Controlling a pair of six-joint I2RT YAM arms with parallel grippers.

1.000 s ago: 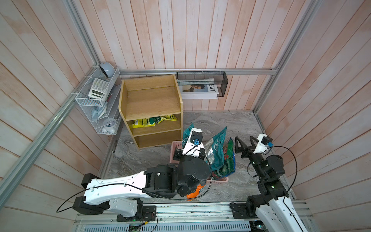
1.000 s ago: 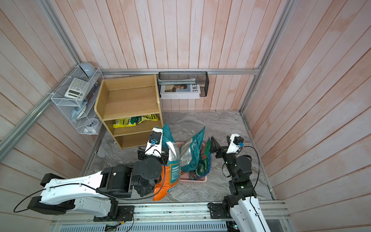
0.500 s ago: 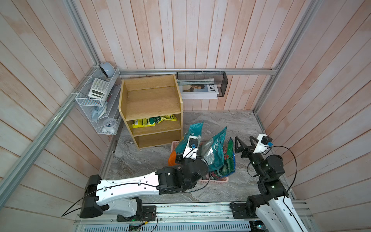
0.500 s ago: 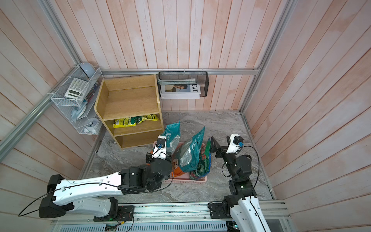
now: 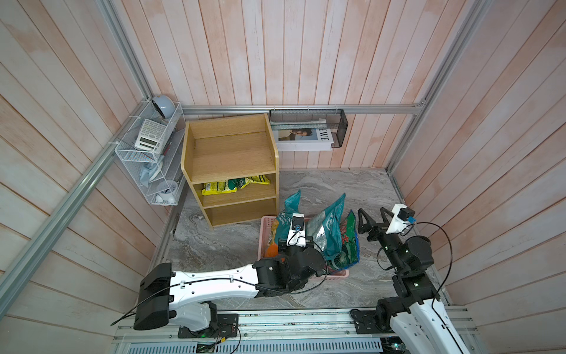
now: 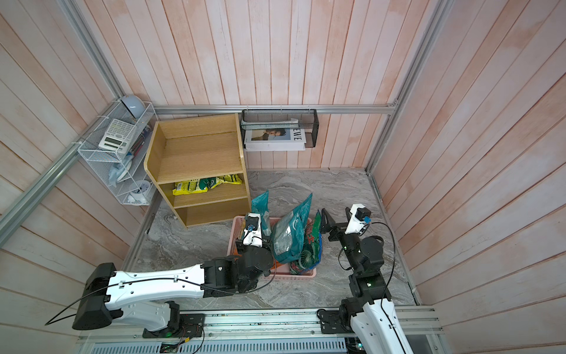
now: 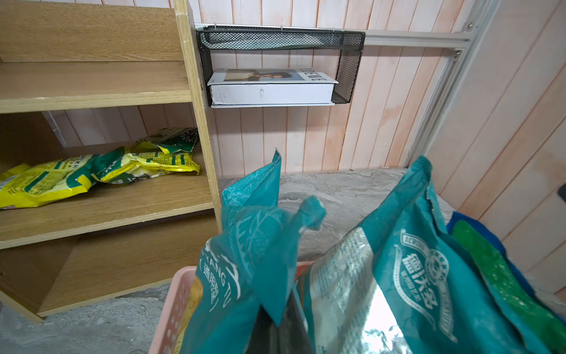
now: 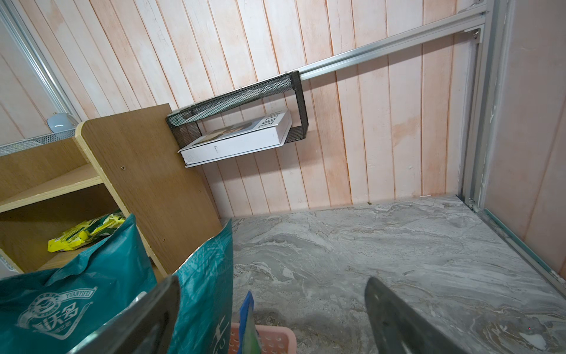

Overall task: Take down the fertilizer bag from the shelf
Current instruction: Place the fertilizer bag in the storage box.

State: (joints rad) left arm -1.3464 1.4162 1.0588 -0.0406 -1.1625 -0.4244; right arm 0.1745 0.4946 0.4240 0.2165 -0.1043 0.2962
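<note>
Currently: left gripper [image 7: 280, 329] closed on the crumpled teal plastic fertilizer bag [image 7: 245, 254], which stands in the pink perforated plastic basket [image 7: 174, 297] directly under the tool.
Pinch is on a fold below the bag's top edge, probably so it hangs upright and slots in just beside the second teal bag with a foil panel [image 7: 413, 275] on the tool's right. Looks like set-down; release not done. Other arm: right gripper [image 8: 271, 286] jaws spread, empty, beside the basket, likely parked clear. Ahead-left of the tool: light-wood three-tier shelf [image 7: 196, 122], with yellow-green flat bags [image 7: 92, 174] lying on its middle tier.
</note>
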